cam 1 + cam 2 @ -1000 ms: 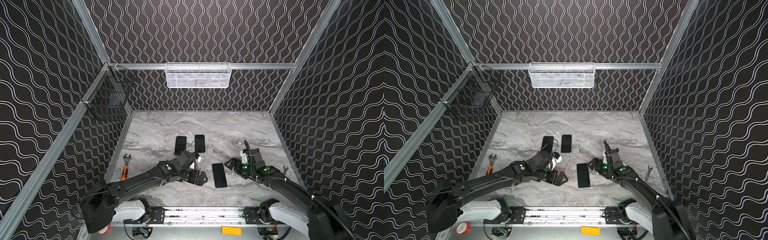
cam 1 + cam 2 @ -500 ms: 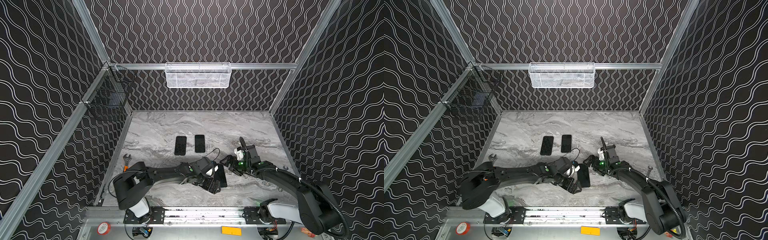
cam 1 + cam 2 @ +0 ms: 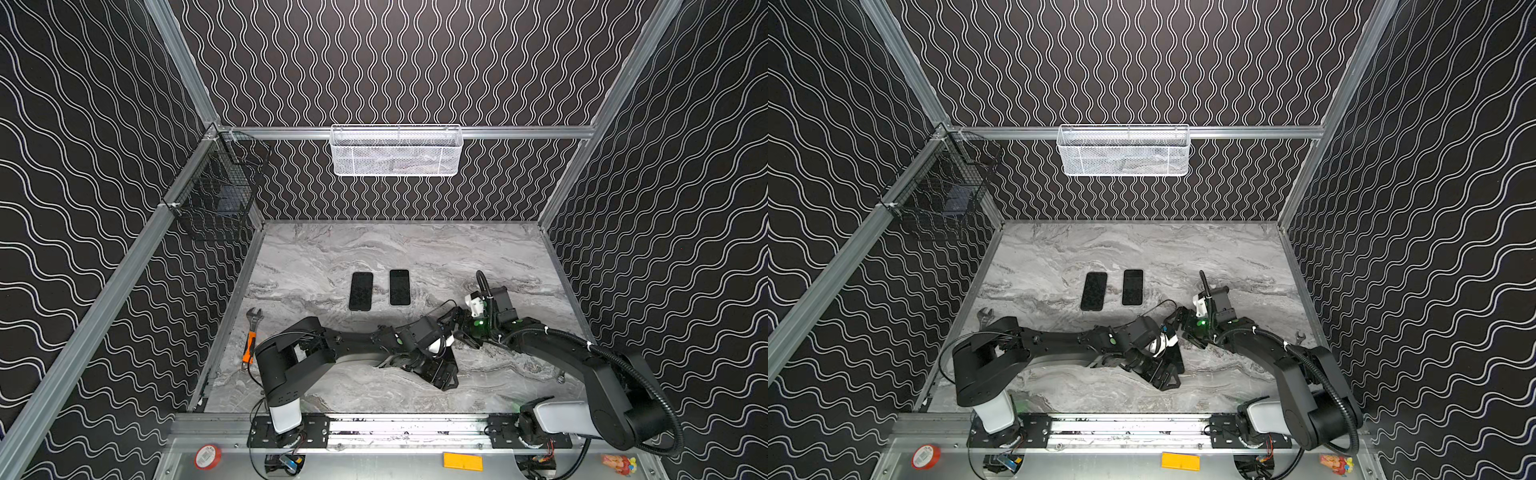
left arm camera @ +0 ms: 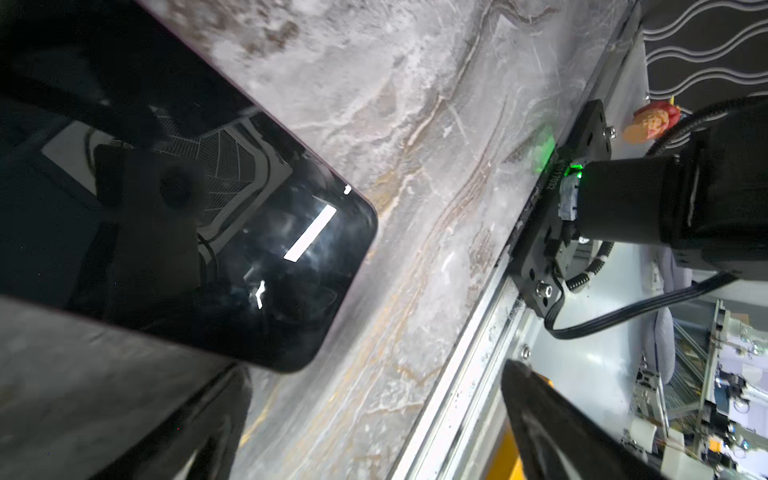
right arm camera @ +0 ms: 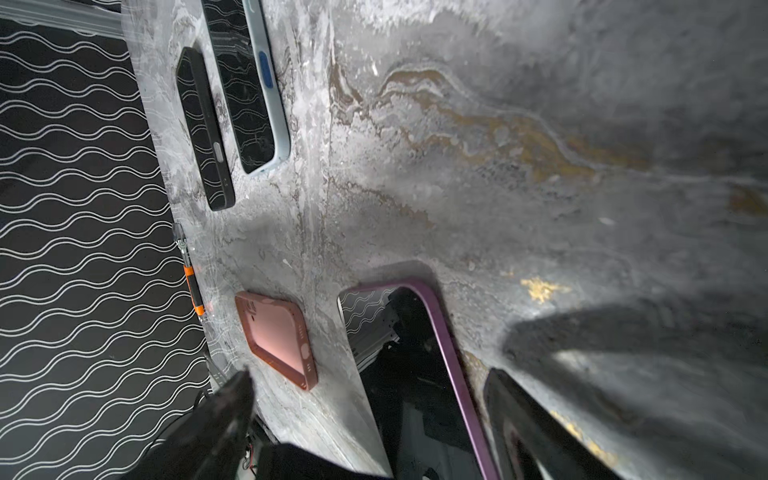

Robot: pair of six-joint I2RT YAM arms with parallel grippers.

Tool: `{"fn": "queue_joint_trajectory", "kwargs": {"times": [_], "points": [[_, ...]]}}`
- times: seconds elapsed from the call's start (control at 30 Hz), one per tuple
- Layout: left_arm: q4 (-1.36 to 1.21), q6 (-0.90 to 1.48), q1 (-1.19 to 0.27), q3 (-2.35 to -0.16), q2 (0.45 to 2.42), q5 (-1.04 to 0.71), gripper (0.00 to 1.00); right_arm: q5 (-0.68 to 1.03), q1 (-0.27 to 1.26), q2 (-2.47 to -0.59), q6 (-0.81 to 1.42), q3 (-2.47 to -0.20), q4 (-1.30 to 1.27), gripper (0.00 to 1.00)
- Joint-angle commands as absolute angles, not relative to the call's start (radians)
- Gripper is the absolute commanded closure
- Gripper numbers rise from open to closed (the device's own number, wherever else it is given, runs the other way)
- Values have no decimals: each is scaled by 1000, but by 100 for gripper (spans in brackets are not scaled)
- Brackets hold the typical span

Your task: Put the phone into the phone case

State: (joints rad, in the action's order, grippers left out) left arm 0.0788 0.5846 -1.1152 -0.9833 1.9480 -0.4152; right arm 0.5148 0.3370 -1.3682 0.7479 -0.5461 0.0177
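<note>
Grey marble-patterned tabletop, matte and veined.

Phones counted: three, all flat black glass slabs with rounded corners. Two lay side by side mid-table, apart: a black-edged phone and a pale-blue-rimmed phone. The third, the purple-rimmed phone, lay screen up near the front, between both grippers.

Cases: one salmon-pink phone case, a shallow tray, open side up, near the purple-rimmed phone and not touching it.

Left gripper: jaws spread wide, nothing held, by one end of that phone.

Right gripper: jaws wide, straddling the other end. Contact could not be told.

Baskets: two, a white mesh basket and a black wire basket.

One orange-gripped wrench lay at the left edge.
</note>
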Motion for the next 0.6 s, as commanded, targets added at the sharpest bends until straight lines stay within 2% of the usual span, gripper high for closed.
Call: {"fn": "queue_joint_trajectory", "kwargs": {"times": [0.0, 0.37, 0.57], "points": [[88, 566, -1124, -1010, 1969, -424, 2, 552, 336, -1386, 752, -553, -33, 11], [101, 569, -1124, -1129, 1994, -336, 2, 690, 336, -1514, 776, -540, -173, 11], [90, 577, -1123, -1167, 2033, -338, 2, 704, 334, -1565, 777, -565, -187, 11]]}}
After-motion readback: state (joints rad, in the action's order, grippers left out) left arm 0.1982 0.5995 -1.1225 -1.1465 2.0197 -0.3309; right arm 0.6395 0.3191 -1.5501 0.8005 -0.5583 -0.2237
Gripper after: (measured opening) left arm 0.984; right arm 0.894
